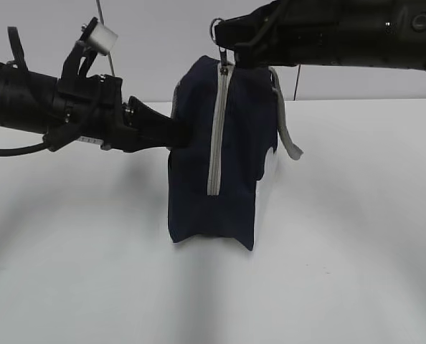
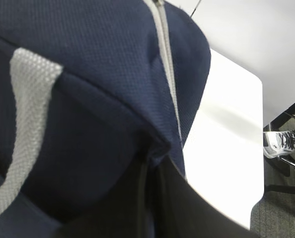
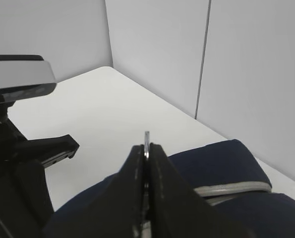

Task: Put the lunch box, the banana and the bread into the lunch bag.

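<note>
Okay, lunch bag (image 1: pixel 224 154) is soft and floppy; my left pincer (image 1: pixel 176 135) pinches its side fabric, right pincer (image 3: pixel 146 157) clamped on the ring pull (image 1: pixel 217 27).

Lunch bag (image 1: pixel 220 165) contents hidden

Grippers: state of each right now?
Left gripper: shut on the lunch bag fabric.
Right gripper: shut on the zipper ring pull.

navy lunch bag (image 1: pixel 199 136) – grey zipper (image 1: pixel 217 136), white table (image 1: pixel 342 251)
</note>
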